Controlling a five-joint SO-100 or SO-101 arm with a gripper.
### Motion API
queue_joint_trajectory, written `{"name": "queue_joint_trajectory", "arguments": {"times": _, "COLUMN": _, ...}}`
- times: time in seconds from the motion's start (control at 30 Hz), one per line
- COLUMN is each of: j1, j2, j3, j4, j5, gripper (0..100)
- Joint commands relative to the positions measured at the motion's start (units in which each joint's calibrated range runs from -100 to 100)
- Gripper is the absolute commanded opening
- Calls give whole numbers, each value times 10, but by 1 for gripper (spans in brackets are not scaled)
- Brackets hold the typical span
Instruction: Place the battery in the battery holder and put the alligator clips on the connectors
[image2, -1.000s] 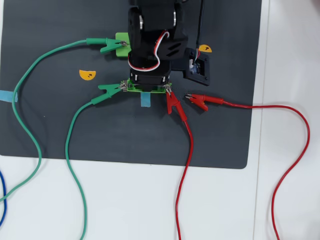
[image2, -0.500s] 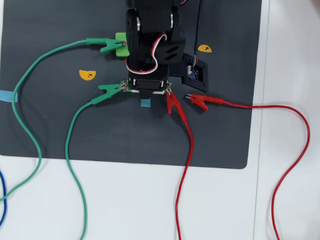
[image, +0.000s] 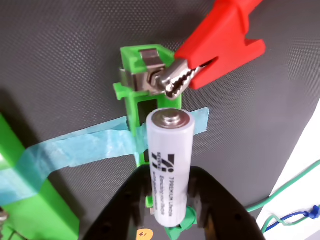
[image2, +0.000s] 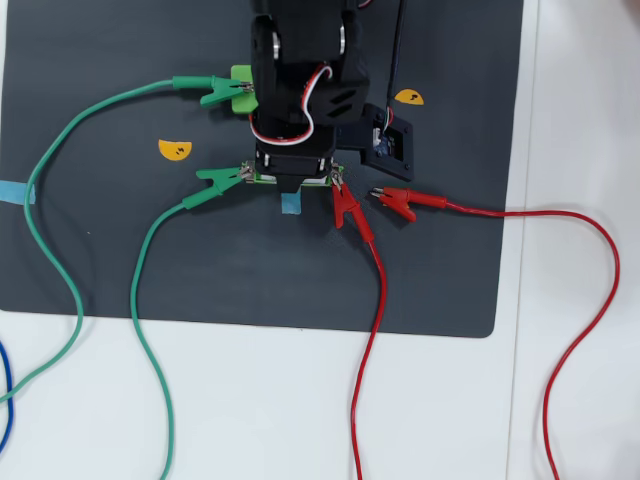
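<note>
**Nearly seated: battery lined up over the holder**

Here, in the wrist view, the black two-finger gripper (image: 170, 200) clamps the white cylindrical battery (image: 169, 165). Its long axis runs six to twelve o'clock, along the green plastic battery holder (image: 134, 95) beneath. At one o'clock, the red alligator clip (image: 215, 47) bites the holder's metal connector (image: 150, 75).

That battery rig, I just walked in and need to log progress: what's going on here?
In the wrist view the gripper holds a white battery over the green battery holder, which is taped to the dark mat. A red alligator clip already bites the holder's metal connector. Overhead, a green clip sits at the opposite end; another red clip lies loose.
</note>
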Motion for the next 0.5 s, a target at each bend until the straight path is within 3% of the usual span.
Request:
{"name": "queue_joint_trajectory", "arguments": {"times": 0.0, "j1": 2, "j2": -1, "j3": -1, "j4": -7, "j5": -3, "gripper": 1}}
{"name": "queue_joint_trajectory", "arguments": {"times": 0.47, "j1": -10, "j2": 48, "j3": -9, "j4": -7, "j5": -3, "gripper": 1}}
